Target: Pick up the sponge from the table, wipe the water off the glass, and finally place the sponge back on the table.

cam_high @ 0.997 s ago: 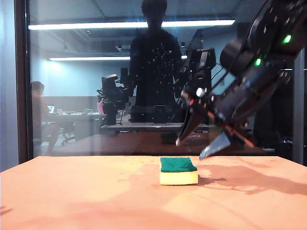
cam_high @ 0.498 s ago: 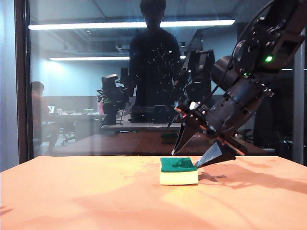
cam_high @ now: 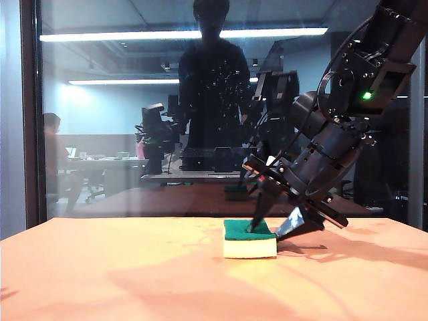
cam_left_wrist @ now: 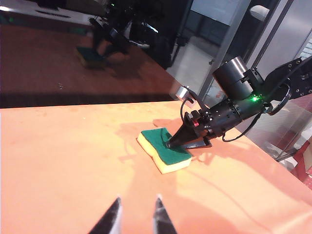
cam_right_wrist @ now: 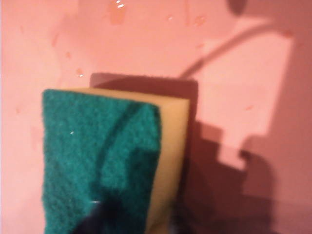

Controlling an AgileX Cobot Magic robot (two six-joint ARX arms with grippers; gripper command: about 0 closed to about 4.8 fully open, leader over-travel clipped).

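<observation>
Now the right gripper [cam_high: 273,230] is straddling the sponge [cam_high: 249,239] near the table's [cam_high: 120,274] far edge by the glass [cam_high: 134,100], jaws apart, one finger on its green top, one beside its end; the left gripper [cam_left_wrist: 134,217] is nearly closed, well apart.

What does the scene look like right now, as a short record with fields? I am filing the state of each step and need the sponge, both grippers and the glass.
sponge: green side up, flat on the table, at
right gripper: down at the sponge, one finger on its green top, the other beside its right end; grip not clear
left gripper: nearly closed, nothing between its fingers, apart from the sponge
glass: upright behind the table
water: whitish droplets on the glass
</observation>
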